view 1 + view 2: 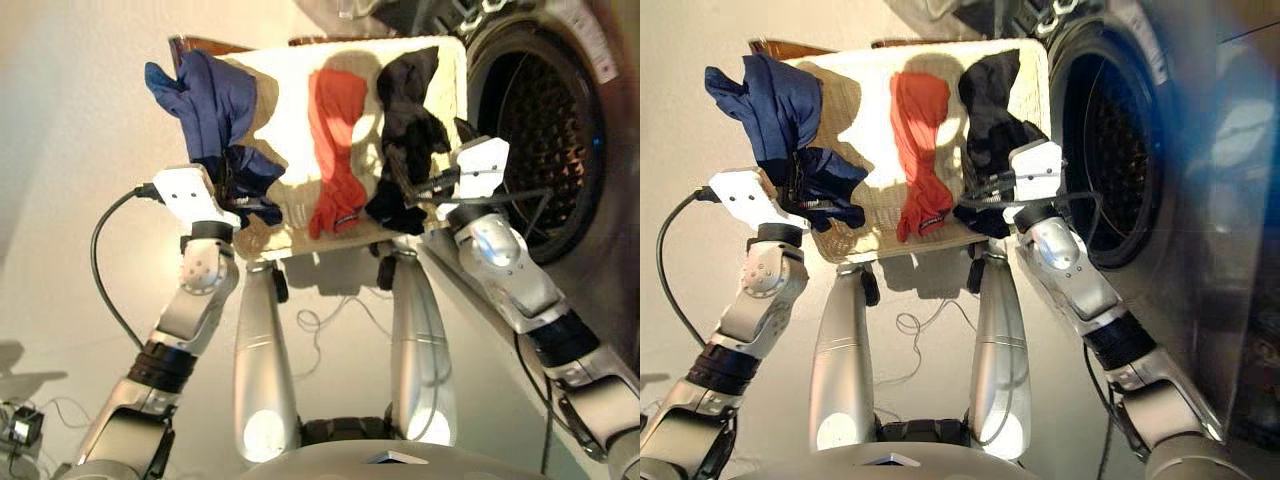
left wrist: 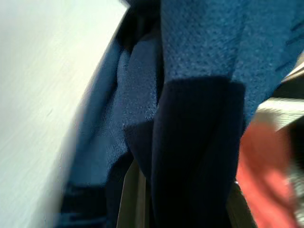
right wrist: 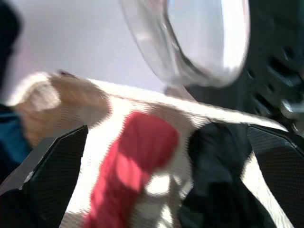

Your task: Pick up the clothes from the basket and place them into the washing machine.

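The cream-white basket (image 1: 290,110) lies ahead of me and holds the clothes. A navy garment (image 1: 210,100) hangs over its left rim, a coral red one (image 1: 335,150) lies down the middle, and a black one (image 1: 410,120) lies at the right. My left gripper (image 1: 250,203) is pushed into the lower folds of the navy garment (image 2: 190,118), which fills the left wrist view. My right gripper (image 1: 415,190) is open just above the near end of the black garment (image 3: 218,175), its fingers (image 3: 57,166) wide apart. The washing machine's drum opening (image 1: 540,130) gapes at the right.
The machine's glass porthole door (image 3: 199,38) hangs open beyond the basket. A brown wooden edge (image 1: 215,45) shows behind the basket's far left corner. A black cable (image 1: 105,270) loops from my left wrist. A thin cord (image 1: 320,325) and a small device (image 1: 22,428) lie on the floor.
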Motion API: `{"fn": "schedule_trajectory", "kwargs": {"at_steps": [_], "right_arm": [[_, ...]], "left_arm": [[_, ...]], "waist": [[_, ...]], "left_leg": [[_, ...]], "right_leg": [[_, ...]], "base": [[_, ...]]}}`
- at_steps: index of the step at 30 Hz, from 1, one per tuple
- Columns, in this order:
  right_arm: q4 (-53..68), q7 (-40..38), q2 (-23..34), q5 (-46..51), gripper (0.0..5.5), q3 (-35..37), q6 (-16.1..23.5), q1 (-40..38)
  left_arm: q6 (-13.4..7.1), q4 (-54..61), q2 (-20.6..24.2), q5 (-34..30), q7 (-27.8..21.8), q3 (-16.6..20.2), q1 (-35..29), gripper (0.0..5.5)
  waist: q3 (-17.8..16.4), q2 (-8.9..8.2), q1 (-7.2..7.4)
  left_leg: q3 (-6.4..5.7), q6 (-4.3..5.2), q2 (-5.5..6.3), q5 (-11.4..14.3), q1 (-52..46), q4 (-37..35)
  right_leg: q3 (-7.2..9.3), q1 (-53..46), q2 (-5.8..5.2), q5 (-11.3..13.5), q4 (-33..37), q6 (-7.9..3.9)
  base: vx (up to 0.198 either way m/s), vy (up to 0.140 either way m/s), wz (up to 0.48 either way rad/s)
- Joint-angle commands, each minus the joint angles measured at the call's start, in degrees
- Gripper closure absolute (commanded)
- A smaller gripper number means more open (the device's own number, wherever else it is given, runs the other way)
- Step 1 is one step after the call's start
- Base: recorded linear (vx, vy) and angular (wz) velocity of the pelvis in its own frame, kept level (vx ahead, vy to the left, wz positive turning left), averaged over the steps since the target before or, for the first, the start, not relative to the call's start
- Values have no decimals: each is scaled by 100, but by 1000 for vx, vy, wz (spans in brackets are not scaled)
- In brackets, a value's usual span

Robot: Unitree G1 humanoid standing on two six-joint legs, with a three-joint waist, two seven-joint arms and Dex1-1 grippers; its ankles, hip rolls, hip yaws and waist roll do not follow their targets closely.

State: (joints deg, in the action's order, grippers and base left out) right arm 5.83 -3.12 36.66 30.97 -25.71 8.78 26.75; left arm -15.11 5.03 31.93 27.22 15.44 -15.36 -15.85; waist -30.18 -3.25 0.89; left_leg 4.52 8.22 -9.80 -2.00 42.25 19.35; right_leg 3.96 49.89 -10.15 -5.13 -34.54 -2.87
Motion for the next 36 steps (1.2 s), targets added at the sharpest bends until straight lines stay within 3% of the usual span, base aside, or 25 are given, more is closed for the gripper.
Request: {"fn": "schedule_trajectory", "kwargs": {"at_steps": [1, 7, 11, 17, 25, 32, 36], "right_arm": [[640, 322, 402, 275, 0, -55, 261, 390], [606, 453, 418, -279, 0, -133, 91, 616], [708, 677, 438, -446, 0, -399, 14, 940], [440, 807, 291, -447, 0, -1134, -156, 2043], [-38, 833, -283, -805, 0, -1729, -303, 3017], [-631, 1033, -1004, -1393, 0, -2006, -494, 3289], [-1116, 1031, -1287, -1429, 0, -2043, -551, 3269]], "left_arm": [[-692, 1166, 174, 265, -541, 63, -108, 550], [-665, 1527, 106, 549, -1040, -134, -281, 550], [-603, 1675, 165, 790, -1302, -348, -400, 550], [-605, 2051, 431, 1028, -1519, -638, -648, 550], [-512, 2145, 542, 1143, -1547, -1009, -961, 550], [-447, 2040, 378, 1177, -1626, -1139, -1160, 550], [-421, 1899, 209, 1242, -1757, -1278, -1339, 550]], "waist": [[38, 158, 86], [38, 157, 80], [38, 133, 73], [38, 141, 2], [38, 272, -63], [38, 371, -92], [38, 407, -82]], "left_leg": [[337, 90, 63, 222, -631, -83], [430, 56, 201, 123, -1336, -452], [429, 39, 195, 132, -1558, -457], [472, -45, 178, 179, -1626, -382], [503, -49, 183, 176, -1472, -295], [516, -36, 163, 132, -1368, -280], [527, -7, 242, 99, -1422, -370]], "right_leg": [[-269, -981, -192, 781, 1579, -759], [-233, -1725, -297, 954, 2030, -833], [-248, -1964, -302, 945, 2080, -838], [-355, -1965, -266, 942, 2026, -830], [-439, -1775, -297, 949, 1969, -821], [-427, -1707, -315, 975, 2013, -810], [-453, -1847, -369, 1095, 2263, -846]], "base": [[0, 0, 0], [9, 6, -1], [0, 0, 0], [0, 0, 0], [0, 0, 0], [0, 0, 0], [0, 0, 0]]}}
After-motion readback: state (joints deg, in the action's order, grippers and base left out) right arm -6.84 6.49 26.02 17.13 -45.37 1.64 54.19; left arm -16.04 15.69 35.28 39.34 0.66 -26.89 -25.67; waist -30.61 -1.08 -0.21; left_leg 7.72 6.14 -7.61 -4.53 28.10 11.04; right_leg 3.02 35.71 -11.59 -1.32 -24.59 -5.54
